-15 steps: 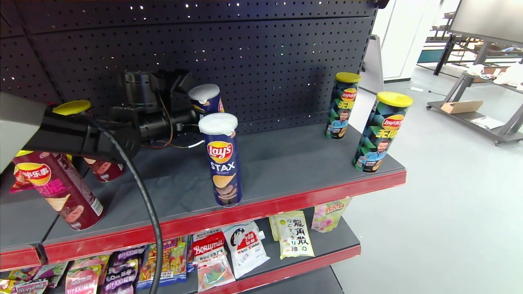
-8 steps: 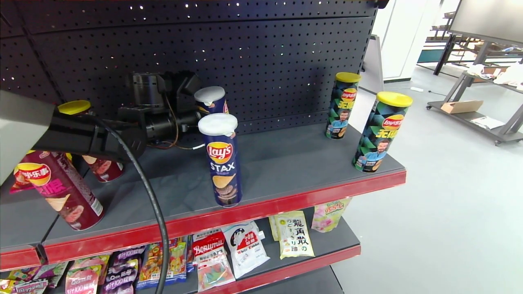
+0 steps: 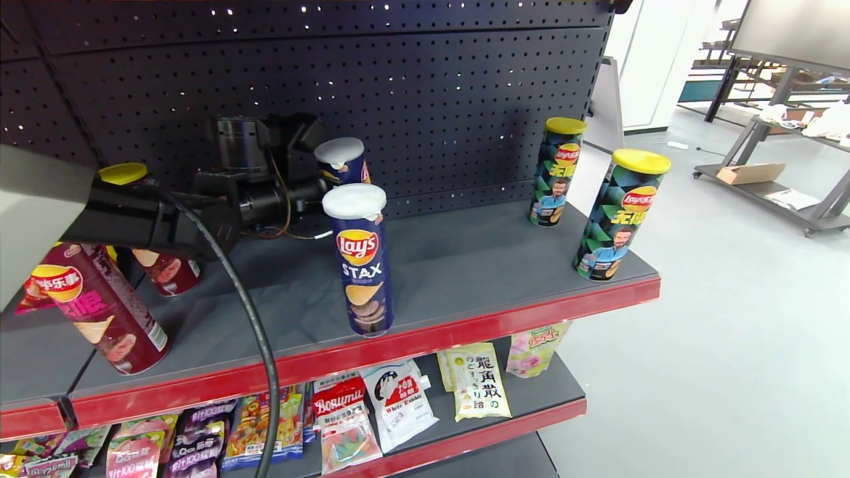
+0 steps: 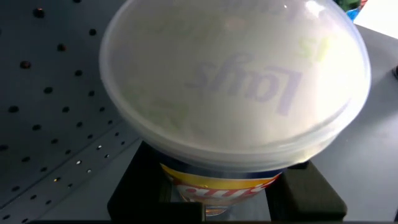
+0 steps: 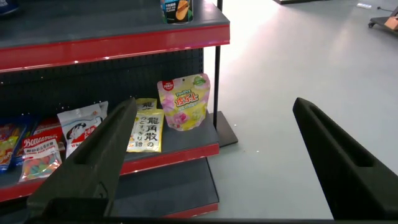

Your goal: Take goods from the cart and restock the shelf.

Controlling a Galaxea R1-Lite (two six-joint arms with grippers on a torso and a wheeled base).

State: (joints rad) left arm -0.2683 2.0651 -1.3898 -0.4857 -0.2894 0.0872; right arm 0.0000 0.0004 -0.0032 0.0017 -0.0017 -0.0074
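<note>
**Left tool [image 4: 227, 198] clamps blue can [image 3: 340, 159] at back of shelf [image 3: 465, 265]**

Left tool pinches the blue can's body just under its white lid, upright, close to the pegboard [image 3: 398, 99] and directly behind the front blue can [image 3: 362, 265]. Open deck runs right to two green cans [image 3: 556, 171]. Right tool [image 5: 217, 162] hangs spread wide, holding nothing, near the lower shelf [image 5: 180, 157].
</note>
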